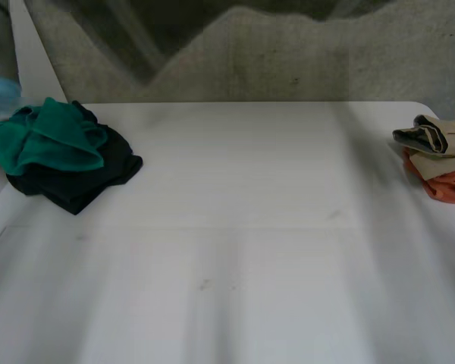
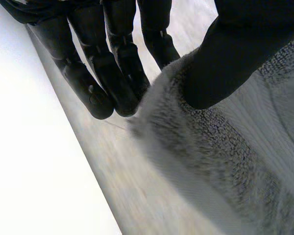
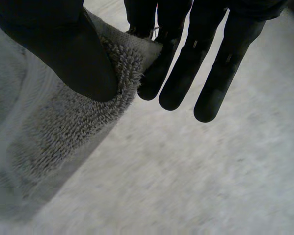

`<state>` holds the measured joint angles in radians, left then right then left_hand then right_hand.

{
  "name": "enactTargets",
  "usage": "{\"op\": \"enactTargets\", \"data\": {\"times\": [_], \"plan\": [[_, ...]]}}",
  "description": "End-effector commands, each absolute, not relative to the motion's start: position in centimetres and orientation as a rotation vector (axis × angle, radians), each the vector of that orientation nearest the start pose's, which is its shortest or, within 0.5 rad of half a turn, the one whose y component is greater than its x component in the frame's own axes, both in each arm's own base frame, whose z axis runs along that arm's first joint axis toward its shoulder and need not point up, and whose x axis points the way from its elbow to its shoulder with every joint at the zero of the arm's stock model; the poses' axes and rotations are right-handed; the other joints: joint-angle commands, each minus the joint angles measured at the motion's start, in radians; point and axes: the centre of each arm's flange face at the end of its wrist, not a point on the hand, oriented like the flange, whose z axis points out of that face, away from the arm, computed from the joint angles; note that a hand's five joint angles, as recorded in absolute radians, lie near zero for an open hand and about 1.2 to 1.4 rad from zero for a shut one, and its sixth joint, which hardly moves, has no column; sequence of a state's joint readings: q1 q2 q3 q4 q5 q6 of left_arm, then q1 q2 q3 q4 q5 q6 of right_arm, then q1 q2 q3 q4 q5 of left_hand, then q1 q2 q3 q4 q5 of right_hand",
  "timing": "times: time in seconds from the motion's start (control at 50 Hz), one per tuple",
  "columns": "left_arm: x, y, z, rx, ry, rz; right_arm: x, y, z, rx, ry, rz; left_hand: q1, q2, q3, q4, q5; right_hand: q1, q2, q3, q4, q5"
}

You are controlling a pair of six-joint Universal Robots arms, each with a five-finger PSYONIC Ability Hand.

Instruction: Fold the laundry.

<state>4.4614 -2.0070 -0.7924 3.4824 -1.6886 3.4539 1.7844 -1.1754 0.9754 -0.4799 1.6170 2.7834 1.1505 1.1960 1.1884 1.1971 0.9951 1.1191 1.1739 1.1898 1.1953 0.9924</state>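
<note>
Above the far side of the surface point(image 1: 235, 250), the grey towel point(image 1: 288, 61) hangs lifted and spread wide, sagging in the middle between two held points. The right hand point(image 3: 196, 63) has one corner of it. The thumb presses the looped pile against the fingers point(image 3: 179, 83), which run straight behind the cloth, so the corner is pinched rather than wrapped. The left hand point(image 2: 108, 73) grips the same way, thumb on the near face and straight fingers behind. Whether it has a true corner or a bit of the hem just beside one cannot be told from its wrist view.

A heap of green and black cloth point(image 1: 61, 155) waits at the left side of the surface. A small stack of folded pieces point(image 1: 440, 163), beige and dark over orange, sits at the right edge. The wide middle between them is bare.

The step in hand looks like the spread: the towel is taken from the heap, opened out and held taut before any fold is made. Next, both hands likely need to lower together, letting the hanging edge touch down first and the cloth lie flat in the bare middle. Both pinches should hold until it is down, since a slipped corner would bunch it.
</note>
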Motion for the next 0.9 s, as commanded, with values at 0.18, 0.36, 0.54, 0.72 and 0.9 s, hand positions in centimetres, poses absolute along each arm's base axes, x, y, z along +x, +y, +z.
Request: {"op": "enactTargets", "data": {"times": [0.18,0.36,0.54,0.72,0.9], "plan": [[-24.4,-39.4,22.6,0.660,1.944,-2.366,22.0,-39.8,22.0,-0.851,2.129,-2.263,0.246,0.200,0.208,0.199,0.227,0.277,0.222,0.206,0.201,0.229],[-23.8,-35.9,17.0,0.911,2.100,-2.008,20.0,-38.0,17.1,-1.150,2.410,-1.983,0.246,0.200,0.208,0.199,0.227,0.277,0.222,0.206,0.201,0.229],[-21.7,-26.3,18.1,1.098,2.419,-1.504,15.9,-31.6,19.1,-1.649,2.581,-1.506,0.246,0.200,0.208,0.199,0.227,0.277,0.222,0.206,0.201,0.229],[-20.8,-19.9,18.7,1.389,2.534,-1.019,13.0,-28.0,20.6,-1.894,2.590,-1.050,0.246,0.200,0.208,0.199,0.227,0.277,0.222,0.206,0.201,0.229],[-23.9,-26.4,19.5,1.322,2.326,-1.385,14.6,-33.3,18.6,-1.652,2.637,-1.415,0.246,0.200,0.208,0.199,0.227,0.277,0.222,0.206,0.201,0.229]]}}
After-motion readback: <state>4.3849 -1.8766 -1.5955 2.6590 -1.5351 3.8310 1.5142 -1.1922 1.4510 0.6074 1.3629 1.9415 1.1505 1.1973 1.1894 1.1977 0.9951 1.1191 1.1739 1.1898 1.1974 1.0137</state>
